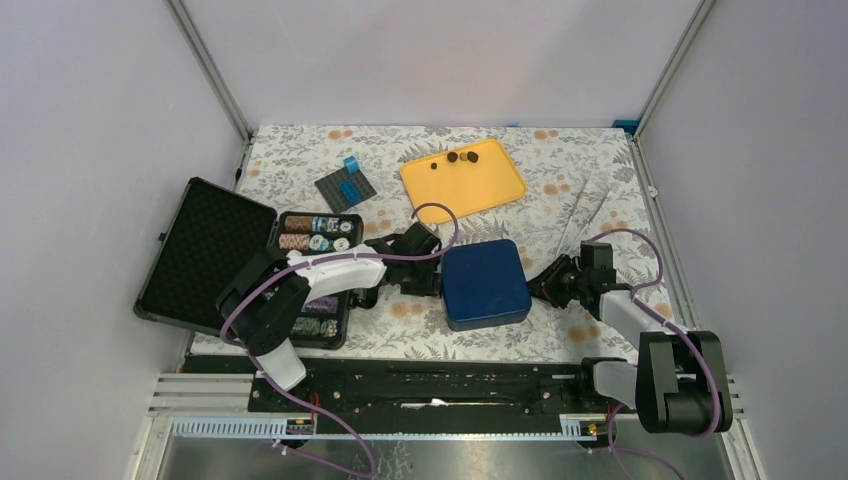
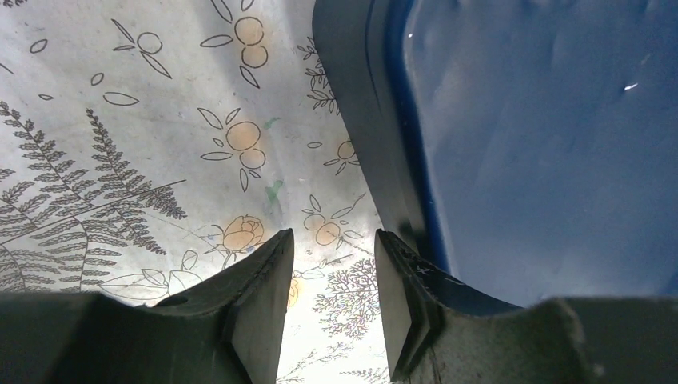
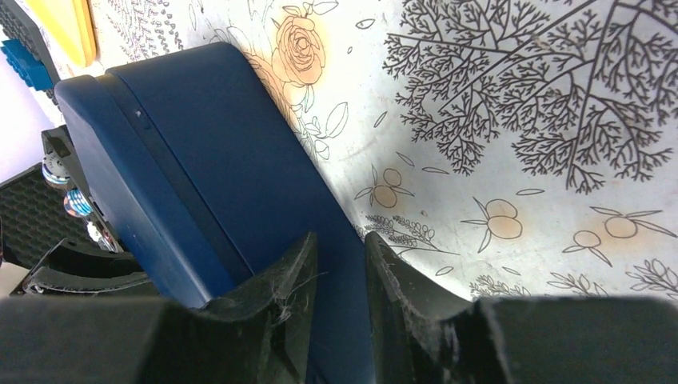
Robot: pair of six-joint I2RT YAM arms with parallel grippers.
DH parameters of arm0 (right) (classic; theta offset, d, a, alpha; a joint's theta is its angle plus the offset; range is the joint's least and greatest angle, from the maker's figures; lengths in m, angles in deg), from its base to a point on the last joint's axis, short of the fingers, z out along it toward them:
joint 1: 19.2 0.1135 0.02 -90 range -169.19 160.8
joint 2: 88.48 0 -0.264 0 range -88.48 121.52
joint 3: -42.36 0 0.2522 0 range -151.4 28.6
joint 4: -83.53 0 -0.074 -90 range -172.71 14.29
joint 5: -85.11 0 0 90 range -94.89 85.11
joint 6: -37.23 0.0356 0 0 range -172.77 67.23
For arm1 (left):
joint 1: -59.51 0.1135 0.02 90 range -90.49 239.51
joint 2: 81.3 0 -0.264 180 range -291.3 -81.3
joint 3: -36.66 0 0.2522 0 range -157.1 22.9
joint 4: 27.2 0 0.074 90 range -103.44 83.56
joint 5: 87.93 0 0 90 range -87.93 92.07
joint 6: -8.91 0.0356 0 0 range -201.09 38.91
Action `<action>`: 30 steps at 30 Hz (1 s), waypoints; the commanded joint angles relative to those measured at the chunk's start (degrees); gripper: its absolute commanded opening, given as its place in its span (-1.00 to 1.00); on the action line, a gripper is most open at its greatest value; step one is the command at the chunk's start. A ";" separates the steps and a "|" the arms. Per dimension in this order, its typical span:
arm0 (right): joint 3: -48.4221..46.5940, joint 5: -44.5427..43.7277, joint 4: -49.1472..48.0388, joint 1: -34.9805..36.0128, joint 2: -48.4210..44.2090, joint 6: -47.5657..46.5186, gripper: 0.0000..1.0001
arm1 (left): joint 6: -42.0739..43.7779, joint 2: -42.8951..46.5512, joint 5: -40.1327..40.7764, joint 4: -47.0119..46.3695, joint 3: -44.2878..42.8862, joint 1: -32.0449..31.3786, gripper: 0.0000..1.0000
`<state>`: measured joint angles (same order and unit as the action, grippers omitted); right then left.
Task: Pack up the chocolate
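Note:
A few dark brown chocolate pieces (image 1: 462, 157) lie at the far edge of a yellow tray (image 1: 470, 190). A closed dark blue box (image 1: 485, 283) sits between my two grippers. My left gripper (image 1: 430, 277) is at the box's left side. In the left wrist view it (image 2: 332, 236) is open and empty over the cloth, with its right finger beside the box wall (image 2: 544, 144). My right gripper (image 1: 540, 285) is at the box's right side. In the right wrist view it (image 3: 340, 238) stands slightly open, nothing between the fingers, the box (image 3: 216, 160) just beyond.
An open black case (image 1: 205, 250) with striped poker chips (image 1: 315, 235) lies at the left, under my left arm. A grey baseplate with a blue brick (image 1: 345, 187) lies behind it. The floral cloth (image 1: 590, 190) covers the table; the frame walls close in on both sides.

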<state>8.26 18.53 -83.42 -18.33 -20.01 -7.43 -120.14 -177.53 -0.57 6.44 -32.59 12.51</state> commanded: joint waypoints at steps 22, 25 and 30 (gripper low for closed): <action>-28.72 -21.82 33.37 13.81 -10.70 -18.29 -0.18 | 4.22 13.41 6.67 6.64 -9.26 -0.05 -0.04; -31.09 -22.49 36.11 20.16 -8.43 -18.00 -0.19 | 3.69 12.26 -0.33 1.76 -9.04 0.00 -0.01; -29.67 -22.66 37.63 24.39 -7.72 -16.24 -0.22 | 1.74 7.33 -3.99 -2.65 -8.50 -0.11 -0.03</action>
<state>-21.36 -2.23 -50.24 3.92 -27.90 -23.65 -117.19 -166.97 0.31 9.46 -40.96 12.51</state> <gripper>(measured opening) 0.402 0.489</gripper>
